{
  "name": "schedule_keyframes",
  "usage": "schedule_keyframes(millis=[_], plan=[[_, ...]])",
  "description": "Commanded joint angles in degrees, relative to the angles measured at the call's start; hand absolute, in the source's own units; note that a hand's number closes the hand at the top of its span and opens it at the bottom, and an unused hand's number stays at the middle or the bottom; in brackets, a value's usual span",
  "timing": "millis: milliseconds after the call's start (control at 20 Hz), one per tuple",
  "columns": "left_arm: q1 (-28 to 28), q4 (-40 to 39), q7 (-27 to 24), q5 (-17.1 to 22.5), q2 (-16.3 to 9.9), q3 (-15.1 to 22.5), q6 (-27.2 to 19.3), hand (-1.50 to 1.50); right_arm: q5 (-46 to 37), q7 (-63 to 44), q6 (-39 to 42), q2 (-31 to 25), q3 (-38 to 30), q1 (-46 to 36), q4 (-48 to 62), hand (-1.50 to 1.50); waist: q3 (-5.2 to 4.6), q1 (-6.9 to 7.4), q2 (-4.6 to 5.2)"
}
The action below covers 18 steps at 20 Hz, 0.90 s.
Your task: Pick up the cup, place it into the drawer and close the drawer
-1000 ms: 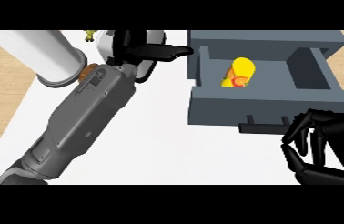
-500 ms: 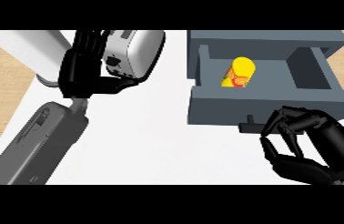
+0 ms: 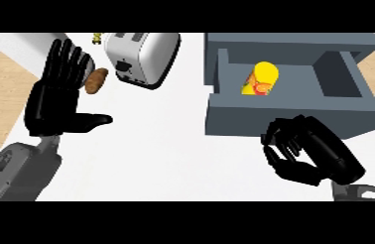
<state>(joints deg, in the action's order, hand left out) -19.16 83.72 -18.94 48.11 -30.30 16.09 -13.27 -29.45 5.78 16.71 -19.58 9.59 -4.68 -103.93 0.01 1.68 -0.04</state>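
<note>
Cup [image 3: 261,79] lying in drawer [image 3: 282,111] (lengthwise, near-vertical)

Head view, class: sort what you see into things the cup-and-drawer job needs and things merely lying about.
Job:
yellow cup, lying in the drawer
grey drawer, open
right hand, curled at the drawer's front

Lying about:
toaster
brown item beside it
left hand, open, resting

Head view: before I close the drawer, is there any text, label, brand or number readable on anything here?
No readable text anywhere.
Yellow cup in the drawer: a red-orange mark on its side, no legible letters.
Toaster: dark controls on its side, no readable marking.
Small yellow thing behind the toaster: too small to read.
</note>
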Motion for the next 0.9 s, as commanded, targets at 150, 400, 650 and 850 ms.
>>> schedule_keyframes(millis=[150, 400, 650, 850], plan=[[8.6, 4.0, -0.4, 0.0, -2.3, -5.0, 5.7, -1.5, -11.7, 6.1, -8.6, 4.5, 3.9, -6.8, 18.8, -1.5, 0.01, -0.72, 0.12], [11.3, 1.4, -2.4, -1.5, -1.0, -8.2, 10.3, -1.5, -14.3, 6.5, -7.7, 3.9, 2.2, -11.9, 27.3, -1.5, -0.01, -1.09, 0.14], [15.3, 2.5, -2.0, -1.9, -0.7, -11.6, 14.6, -1.5, -17.6, 11.1, -11.6, 6.6, 1.6, -17.1, 40.2, -1.5, 0.0, -1.15, 0.11], [13.5, -0.1, -0.8, -0.9, -0.9, -14.2, 17.1, -1.5, -17.6, 15.0, -14.2, 7.8, -2.5, -27.0, 55.3, -1.5, 0.02, -0.73, 0.28]])
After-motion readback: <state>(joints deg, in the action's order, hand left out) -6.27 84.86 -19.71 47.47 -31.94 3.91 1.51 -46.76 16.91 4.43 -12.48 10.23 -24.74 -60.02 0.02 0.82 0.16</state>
